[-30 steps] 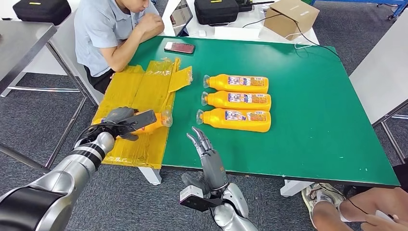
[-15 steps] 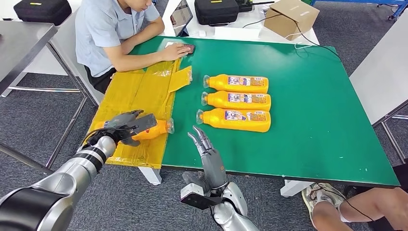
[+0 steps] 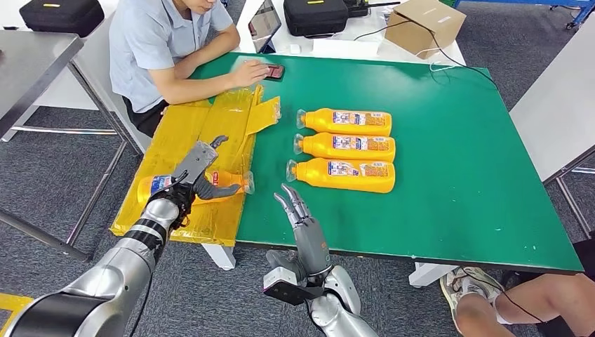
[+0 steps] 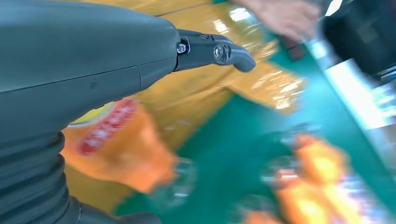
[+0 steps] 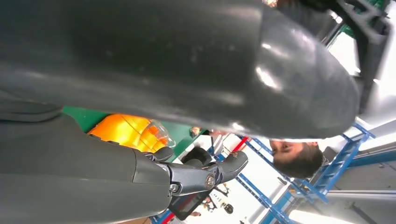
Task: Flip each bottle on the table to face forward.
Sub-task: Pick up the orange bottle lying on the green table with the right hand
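Bottle [image 3: 203,187], glossy orange plastic with a clear cap, lies on crinkled yellow sheeting [image 3: 196,140] at the bench's [image 3: 449,175] near left edge. The left hand [image 3: 193,175] rises away above it, fingers [image 3: 210,149] spread and lifted, thumb clear of it, gripping nothing. Three more orange bottles [image 3: 344,147] lie in a row mid-bench, caps left. The right hand [image 3: 298,214] hovers upright at the near edge, fingers straight, together, empty.

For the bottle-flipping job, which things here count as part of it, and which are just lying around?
Part of the job:
- bottle on the yellow sheet, under the left robot hand
- three bottles in a row
- green table

Lying about:
- yellow sheet
- phone
- cardboard box
- black cases
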Action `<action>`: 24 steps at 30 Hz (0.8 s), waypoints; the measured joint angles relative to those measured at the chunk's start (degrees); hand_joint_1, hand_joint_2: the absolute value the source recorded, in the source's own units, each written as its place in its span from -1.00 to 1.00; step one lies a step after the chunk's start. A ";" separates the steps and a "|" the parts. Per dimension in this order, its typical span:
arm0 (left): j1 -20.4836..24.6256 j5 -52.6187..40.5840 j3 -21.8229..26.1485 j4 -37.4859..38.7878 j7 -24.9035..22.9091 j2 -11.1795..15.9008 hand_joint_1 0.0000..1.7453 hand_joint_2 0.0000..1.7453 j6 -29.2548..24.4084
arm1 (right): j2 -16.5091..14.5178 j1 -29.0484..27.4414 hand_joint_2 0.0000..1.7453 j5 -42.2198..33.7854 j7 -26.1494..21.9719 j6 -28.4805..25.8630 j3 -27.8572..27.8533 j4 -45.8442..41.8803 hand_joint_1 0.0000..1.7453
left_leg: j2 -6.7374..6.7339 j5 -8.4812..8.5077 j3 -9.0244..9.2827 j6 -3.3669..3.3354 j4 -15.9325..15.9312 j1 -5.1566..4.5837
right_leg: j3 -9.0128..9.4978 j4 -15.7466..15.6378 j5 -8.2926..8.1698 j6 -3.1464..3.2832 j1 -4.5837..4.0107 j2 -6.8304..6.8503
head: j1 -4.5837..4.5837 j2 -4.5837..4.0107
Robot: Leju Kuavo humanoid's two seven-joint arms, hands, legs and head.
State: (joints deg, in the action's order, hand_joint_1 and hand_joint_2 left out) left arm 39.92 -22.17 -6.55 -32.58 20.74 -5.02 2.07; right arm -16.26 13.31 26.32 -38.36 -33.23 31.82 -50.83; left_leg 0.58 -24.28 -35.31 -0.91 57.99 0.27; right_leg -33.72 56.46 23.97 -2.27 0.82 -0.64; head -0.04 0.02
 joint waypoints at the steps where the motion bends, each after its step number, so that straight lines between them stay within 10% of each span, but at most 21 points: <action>1: -0.72 1.01 0.03 -1.72 0.22 -0.23 -1.00 1.00 -0.01 | 0.00 0.00 -1.00 0.00 -0.01 -0.02 -0.01 0.08 -1.00 | 0.00 0.00 -0.01 0.00 0.00 0.00 | -0.01 0.00 0.00 0.00 -0.01 0.00 | -0.01 0.00; 12: -8.42 21.41 0.49 -18.52 -0.84 -1.30 -1.00 1.00 8.63 | 0.21 -0.26 -1.00 0.09 -0.50 -1.57 -0.13 0.64 -1.00 | -0.03 -0.01 -0.04 0.01 0.00 0.03 | -0.08 0.01 0.01 0.01 -0.02 -0.01 | -0.01 0.00; 19: -13.49 22.05 -1.30 -30.23 2.29 -1.35 -1.00 1.00 0.91 | 0.94 -0.46 -1.00 4.58 1.99 -4.97 -0.79 0.53 -1.00 | -0.03 -0.01 -0.07 0.01 0.00 0.01 | -0.08 -0.01 0.01 0.01 -0.01 -0.01 | -0.01 0.00; 23: -19.64 20.83 -1.69 -39.89 3.85 -2.06 -1.00 1.00 -11.12 | 4.10 0.51 1.00 16.96 15.94 -2.00 -3.13 -1.10 -1.00 | -0.03 -0.03 -0.10 -0.01 0.00 -0.02 | -0.09 -0.02 0.01 0.01 0.02 -0.01 | -0.02 0.00; 24: -21.40 20.61 -1.60 -42.00 3.99 -2.38 -1.00 1.00 -13.81 | 5.41 1.46 1.00 21.02 20.63 -0.55 -3.77 -1.44 -1.00 | -0.02 -0.03 -0.11 -0.01 0.00 -0.03 | -0.10 -0.03 0.01 0.00 0.04 -0.01 | -0.01 0.00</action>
State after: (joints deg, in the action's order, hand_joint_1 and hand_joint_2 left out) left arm 18.52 -1.56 -8.15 -74.57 24.74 -7.40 -11.74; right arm -10.85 14.77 47.33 -17.73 -33.78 28.05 -52.27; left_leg 0.56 -24.32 -35.42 -0.92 57.98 0.24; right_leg -33.82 56.44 23.98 -2.27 0.86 -0.65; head -0.05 0.02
